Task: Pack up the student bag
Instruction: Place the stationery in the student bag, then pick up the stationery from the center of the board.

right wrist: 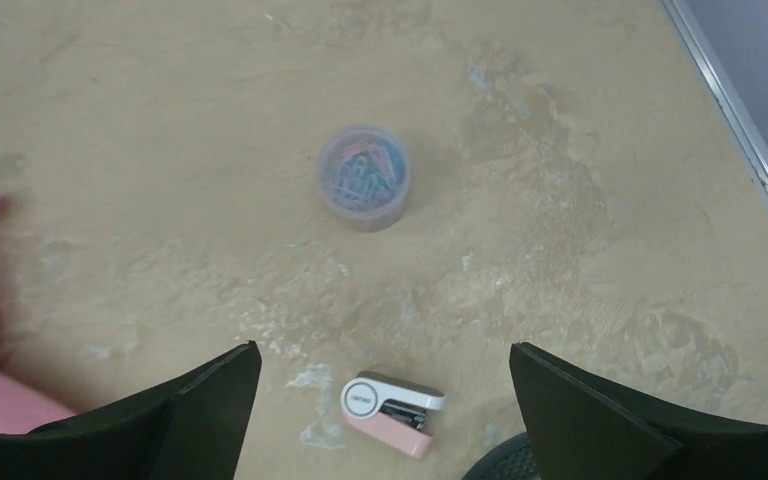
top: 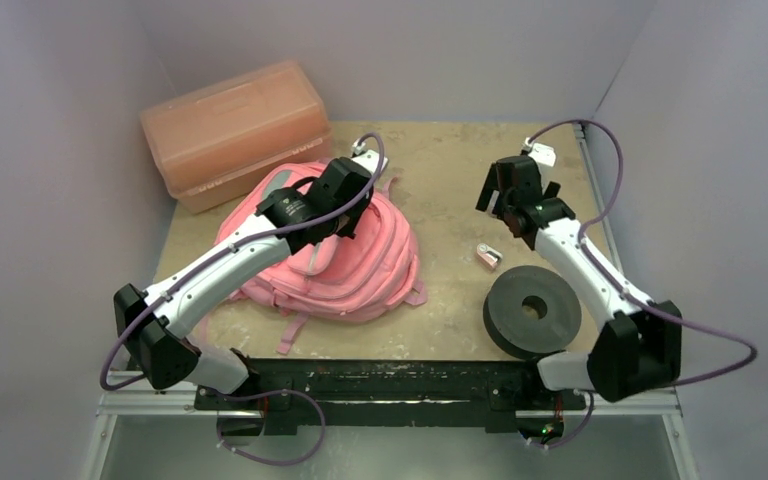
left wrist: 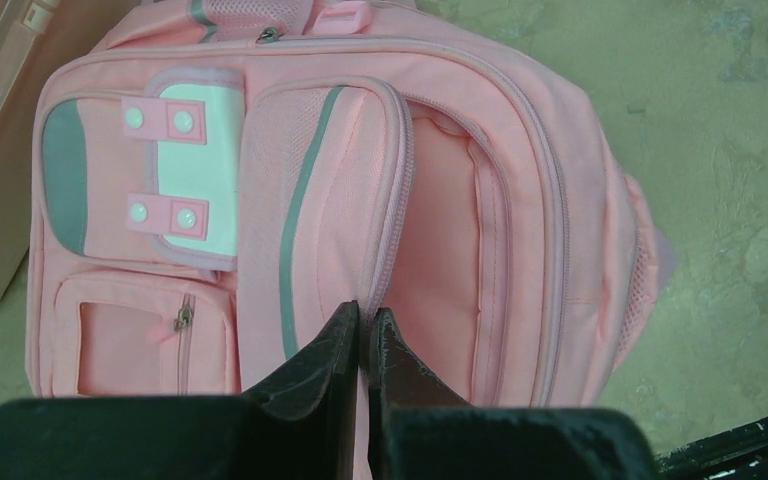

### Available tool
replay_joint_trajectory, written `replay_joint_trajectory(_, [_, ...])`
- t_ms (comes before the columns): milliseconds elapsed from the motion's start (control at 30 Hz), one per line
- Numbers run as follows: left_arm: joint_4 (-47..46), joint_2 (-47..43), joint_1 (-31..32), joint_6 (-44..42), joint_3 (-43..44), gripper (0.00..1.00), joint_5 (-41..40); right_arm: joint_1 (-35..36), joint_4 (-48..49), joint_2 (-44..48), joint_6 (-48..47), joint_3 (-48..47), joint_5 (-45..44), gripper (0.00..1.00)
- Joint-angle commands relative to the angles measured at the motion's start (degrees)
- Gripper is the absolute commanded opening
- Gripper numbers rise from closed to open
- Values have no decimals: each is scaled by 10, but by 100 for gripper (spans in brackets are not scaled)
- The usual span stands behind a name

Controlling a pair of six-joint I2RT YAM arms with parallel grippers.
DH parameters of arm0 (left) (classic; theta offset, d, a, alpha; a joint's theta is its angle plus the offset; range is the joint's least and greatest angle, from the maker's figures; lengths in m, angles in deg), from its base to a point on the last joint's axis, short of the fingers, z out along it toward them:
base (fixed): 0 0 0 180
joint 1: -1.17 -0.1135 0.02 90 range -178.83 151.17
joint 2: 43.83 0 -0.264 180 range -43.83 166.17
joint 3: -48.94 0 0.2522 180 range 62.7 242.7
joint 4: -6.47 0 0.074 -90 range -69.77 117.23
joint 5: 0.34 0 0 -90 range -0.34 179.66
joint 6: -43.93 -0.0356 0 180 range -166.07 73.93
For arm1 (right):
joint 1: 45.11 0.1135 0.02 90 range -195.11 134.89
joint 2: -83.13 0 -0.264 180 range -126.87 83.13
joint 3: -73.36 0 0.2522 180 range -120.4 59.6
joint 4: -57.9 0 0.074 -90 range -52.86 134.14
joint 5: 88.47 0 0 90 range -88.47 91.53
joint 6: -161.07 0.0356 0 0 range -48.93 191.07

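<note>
PACKING TIME: At the near right of the table [right wrist: 560, 150] a black ring-shaped disc [top: 532, 310] lies flat, a pink-and-white stapler [right wrist: 392, 400] just beyond it. The right hand [right wrist: 385, 347] hangs beyond the stapler, fingers spread wide and holding nothing. A clear tub of coloured paper clips [right wrist: 363, 175] stands farther out.

To the left lies the student bag [left wrist: 310, 200], flat with its front pockets up. Its long axis runs roughly left to right, bottom toward the left and top toward the right. The left hand [left wrist: 367, 315] is down on it, fingers pressed together on the zip edge beside a part-open compartment; whether a pull tab is caught cannot be told. The opening appears to face right, the stapler's side, so the right arm looks better placed to load, carrying leftward. A salmon plastic box [top: 235, 125] stands at the far left, just behind the bag.
</note>
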Motion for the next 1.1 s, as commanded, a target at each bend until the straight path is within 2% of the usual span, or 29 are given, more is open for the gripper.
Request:
replay_joint_trajectory(0, [-49,-4,9,-6,25,0,-6,-44,4,-101,0,-57,11,99])
replay_joint_trajectory(167, [-51,-2,10,-7,22,0,-10,-64,11,-231,-9,-121,25,99])
replay_joint_trajectory(400, [-48,9,11,-6,26,0,-5,-87,38,-319,-20,-161,27,98])
replay_joint_trajectory(633, [-45,17,12,-5,29,0,2,-92,110,-347,-43,-144,58,86])
replay_joint_trajectory(933, [-44,20,13,-5,30,0,7,-92,174,-353,-52,-127,43,84])
replay_joint_trajectory(1067, [-43,20,14,-5,30,0,7,-92,189,-357,-59,-125,43,73])
